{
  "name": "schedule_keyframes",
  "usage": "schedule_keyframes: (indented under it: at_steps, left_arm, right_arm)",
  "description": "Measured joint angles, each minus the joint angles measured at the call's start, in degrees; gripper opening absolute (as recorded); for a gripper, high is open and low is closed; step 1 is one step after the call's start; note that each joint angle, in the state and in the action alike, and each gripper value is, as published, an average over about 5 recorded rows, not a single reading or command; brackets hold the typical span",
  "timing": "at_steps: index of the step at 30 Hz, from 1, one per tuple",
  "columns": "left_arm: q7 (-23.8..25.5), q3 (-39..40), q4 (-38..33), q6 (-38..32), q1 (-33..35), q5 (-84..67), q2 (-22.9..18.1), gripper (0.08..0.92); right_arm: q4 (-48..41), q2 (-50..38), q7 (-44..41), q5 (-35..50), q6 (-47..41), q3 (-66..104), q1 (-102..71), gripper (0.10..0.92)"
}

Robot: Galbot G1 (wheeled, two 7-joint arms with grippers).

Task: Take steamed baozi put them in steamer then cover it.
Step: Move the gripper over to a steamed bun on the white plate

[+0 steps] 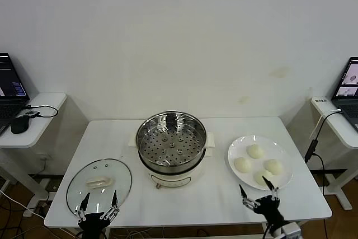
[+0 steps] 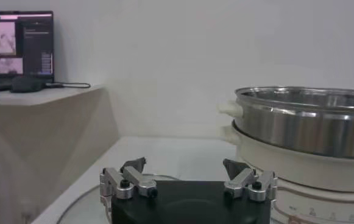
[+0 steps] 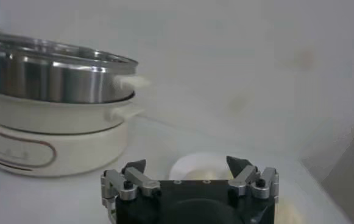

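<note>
In the head view, the steamer (image 1: 172,148) stands uncovered at the middle of the white worktop (image 1: 218,200), its perforated tray bare. The cover (image 1: 99,186) lies flat on the worktop to the steamer's left, handle up. On the other side a white plate (image 1: 234,152) carries four baozi (image 1: 255,151), all apart from the steamer. The left gripper (image 1: 99,200) sits at the near edge of the worktop, over the near rim of the cover, its fingers spread wide and holding nothing. The right gripper (image 1: 259,192) sits at the near edge too, just by the near rim of the plate, likewise spread wide and empty. In the left wrist view, the left gripper (image 2: 185,165) shows both fingers wide apart with only air between them; the cover's rim (image 2: 79,204) curves beneath it and the steamer (image 2: 304,131) rises close beyond. In the right wrist view, the right gripper (image 3: 186,164) is also wide open and empty, with the plate (image 3: 192,167) just ahead of its fingers and the steamer (image 3: 55,106) off to one side.
</note>
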Motion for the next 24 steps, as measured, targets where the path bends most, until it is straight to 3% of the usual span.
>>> schedule_keyframes:
  at_steps: [9,17,24]
  left_arm:
    - [0.7,-1.3,-0.7,1.2,-0.3,1.6,1.2,0.823]
    - [0.1,-1.9,-1.5,1.5,-0.4,3.0,1.2,0.823]
    - [-1.0,-2.7,-1.5,1.6,-0.4,3.5,1.0,0.823]
  right_arm:
    - [-4.6,-11.0,-5.6,-9.0,-3.4,1.3,7.8,0.823]
    - [-10.9,-24.2,-17.7,-14.3,-6.7,-3.9,19.6,0.823]
    - [-19.3,-31.4,-29.4,-15.5,-7.0,-18.7,38.2,0.823]
